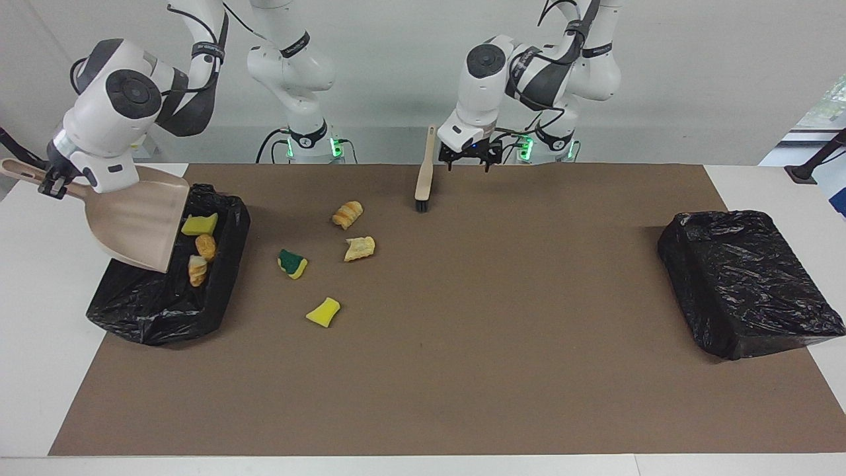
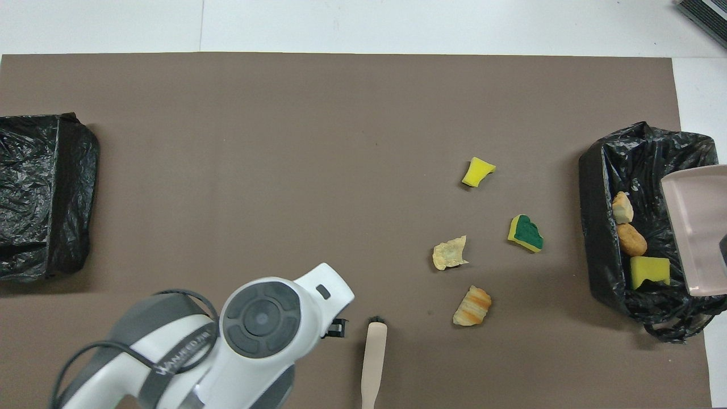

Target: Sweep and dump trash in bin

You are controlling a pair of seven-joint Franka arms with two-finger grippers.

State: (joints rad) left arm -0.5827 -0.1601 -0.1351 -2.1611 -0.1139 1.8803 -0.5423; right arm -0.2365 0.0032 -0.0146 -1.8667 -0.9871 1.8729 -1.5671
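My right gripper [image 1: 53, 182] is shut on the handle of the beige dustpan [image 1: 135, 221], which tilts steeply, emptied, over the black bin [image 1: 165, 311] at the right arm's end. Three pieces of trash lie in that bin: a yellow sponge [image 2: 649, 271], a brown chunk [image 2: 631, 239] and a striped chunk [image 2: 622, 207]. Several more lie on the mat: a striped chunk [image 1: 347, 214], a pale scrap [image 1: 360, 248], a green-and-yellow sponge [image 1: 292, 263] and a yellow sponge [image 1: 323, 312]. My left gripper [image 1: 468, 164] hangs open beside the wooden-handled brush [image 1: 424, 178], which leans with its bristles on the mat, unheld.
A second black bin [image 1: 747, 284] sits at the left arm's end of the table. The brown mat [image 1: 462, 370] covers most of the white tabletop. In the overhead view the left arm's wrist [image 2: 261, 324] hides the mat near the robots.
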